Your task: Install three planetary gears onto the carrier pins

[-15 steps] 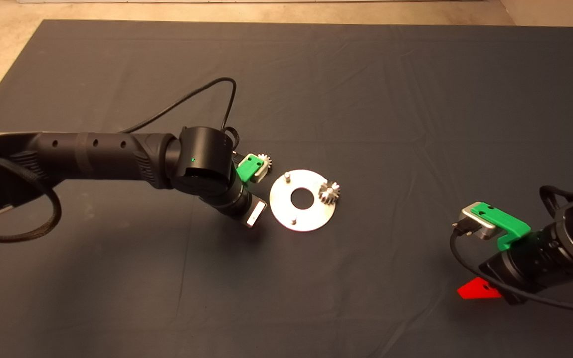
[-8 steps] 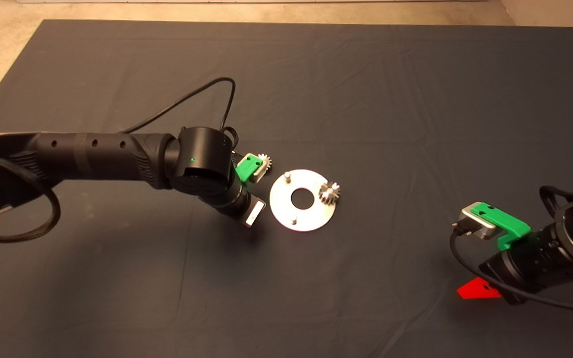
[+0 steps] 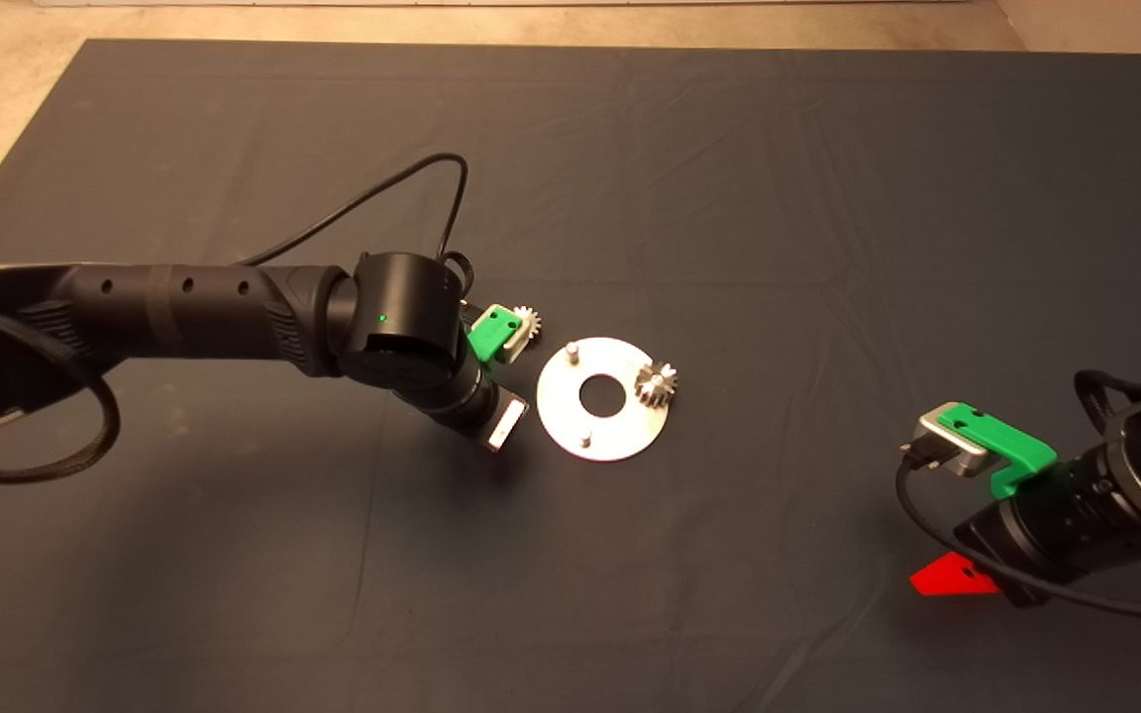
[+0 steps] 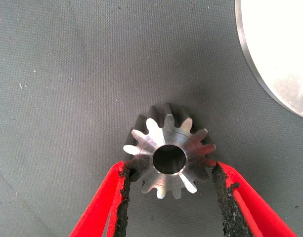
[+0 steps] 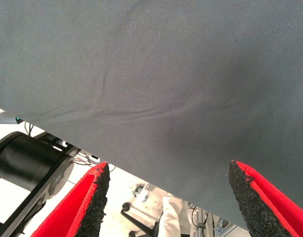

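Gear (image 4: 167, 158) shiny steel, dark sides; disc (image 3: 602, 399) silver; mat (image 3: 729, 198) dark grey; left gripper (image 4: 171, 197) fingers (image 4: 109, 202) red, black pads.

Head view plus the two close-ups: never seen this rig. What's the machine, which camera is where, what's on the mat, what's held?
It is a two-armed robot at a table with a dark mat. The wide picture looks down from above; each close-up comes from a camera on one wrist.

On the mat lies a flat round silver disc with thin upright pins; a small shiny steel toothed gear already sits on one.

The left hand has its red fingers around a second steel gear lying beside the disc; contact looks likely.

The right hand waits open at the mat's edge, holding nothing.
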Controlling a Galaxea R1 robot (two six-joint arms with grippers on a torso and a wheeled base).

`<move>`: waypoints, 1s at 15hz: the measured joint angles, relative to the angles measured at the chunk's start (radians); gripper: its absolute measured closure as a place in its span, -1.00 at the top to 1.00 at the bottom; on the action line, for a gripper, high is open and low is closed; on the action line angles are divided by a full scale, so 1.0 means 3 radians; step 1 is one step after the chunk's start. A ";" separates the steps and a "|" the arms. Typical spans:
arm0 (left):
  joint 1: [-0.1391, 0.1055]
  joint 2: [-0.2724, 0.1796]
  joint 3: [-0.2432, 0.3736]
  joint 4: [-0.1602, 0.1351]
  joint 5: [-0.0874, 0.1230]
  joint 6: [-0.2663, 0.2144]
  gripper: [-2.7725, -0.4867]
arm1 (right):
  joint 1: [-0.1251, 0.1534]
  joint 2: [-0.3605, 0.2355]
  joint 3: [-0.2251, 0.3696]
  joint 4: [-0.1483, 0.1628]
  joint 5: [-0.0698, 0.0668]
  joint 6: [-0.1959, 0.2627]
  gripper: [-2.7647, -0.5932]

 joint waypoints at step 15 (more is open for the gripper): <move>0.0000 -0.0017 0.0149 0.0017 0.0018 -0.0030 -0.74 | 0.0000 0.0000 0.0000 0.0000 0.0000 0.0000 0.08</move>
